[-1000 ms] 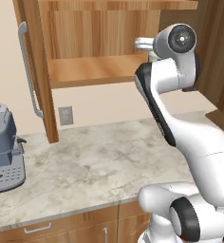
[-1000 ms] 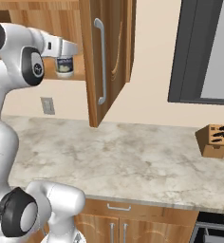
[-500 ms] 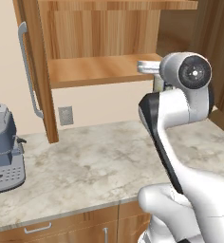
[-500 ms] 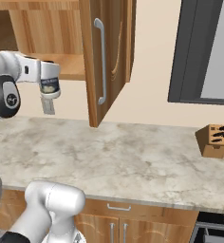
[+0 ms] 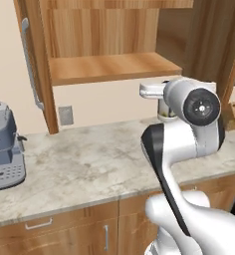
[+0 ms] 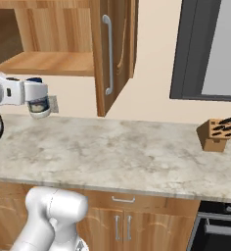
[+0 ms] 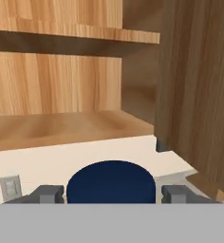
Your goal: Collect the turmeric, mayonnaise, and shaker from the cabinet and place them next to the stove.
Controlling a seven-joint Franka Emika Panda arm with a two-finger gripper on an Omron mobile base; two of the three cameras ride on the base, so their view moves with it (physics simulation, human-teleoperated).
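Observation:
My gripper (image 6: 39, 100) is shut on the mayonnaise (image 6: 38, 104), a small white jar with a dark blue lid. It hangs in the air just below and in front of the cabinet's wooden shelf (image 6: 49, 61), above the counter. In the hand view the blue lid (image 7: 111, 182) sits between my two fingertips (image 7: 47, 193), with the cabinet shelf (image 7: 61, 126) beyond it. From the left base view the jar (image 5: 164, 113) peeks out behind my wrist. The cabinet door (image 6: 115, 49) stands open to the right. The turmeric, shaker and stove are out of view.
A marble counter (image 6: 137, 152) runs under the cabinet. A grey appliance (image 5: 2, 144) stands at its left end and a wooden knife block (image 6: 216, 135) at the right. A wall outlet (image 5: 65, 114) sits under the shelf. A dark window (image 6: 210, 49) is beyond the door.
The arm has drawn back out of the cabinet and come down, carrying the mayonnaise from shelf level to below the shelf's front edge. The grip has stayed the same.

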